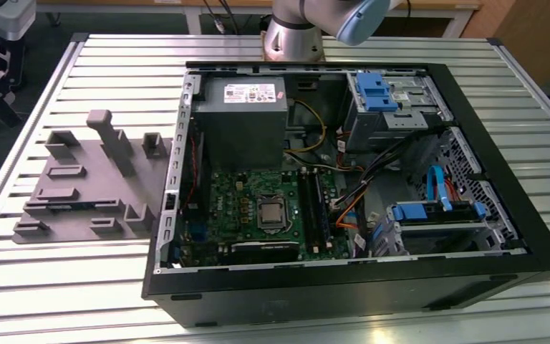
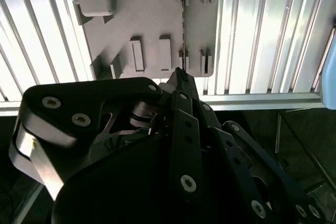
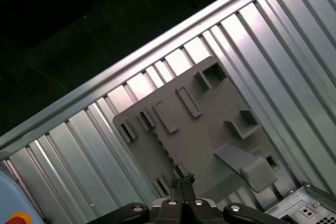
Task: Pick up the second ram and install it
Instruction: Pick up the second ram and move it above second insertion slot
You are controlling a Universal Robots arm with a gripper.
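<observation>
Zero grip yet on the second ram stick [image 2: 183, 24]. Standing on edge in the grey tray [image 2: 152, 17], propped between slotted blocks at either end, probably to keep both flat faces free for pinching from above. Reads as a bare dark line in the second wrist view and as a thin blue-green strip [image 1: 72, 208] along the tray's near row in the exterior view, towards the exterior view's left, apart from the open computer case [image 1: 351, 287]. Set with its tray on the slatted desk [image 1: 112, 54] just beside the case, likely to keep the carry to the memory slots [image 1: 314, 208] short.

Hanging well above the tray with the hand [image 3: 184, 178], fingertips pressed together and pinching nothing. Roughly in line with the stick's length in the second wrist view, seemingly for a square approach.

Cut off at the exterior view's upper edge: the arm [image 1: 294, 32] past its base. Blocked by the hand's own dark linkage: much of the desk nearest the lens in the second wrist view. Cannot tell whether any slot already carries a stick; too dark and narrow. Cannot judge the true gap between fingertips and stick.
</observation>
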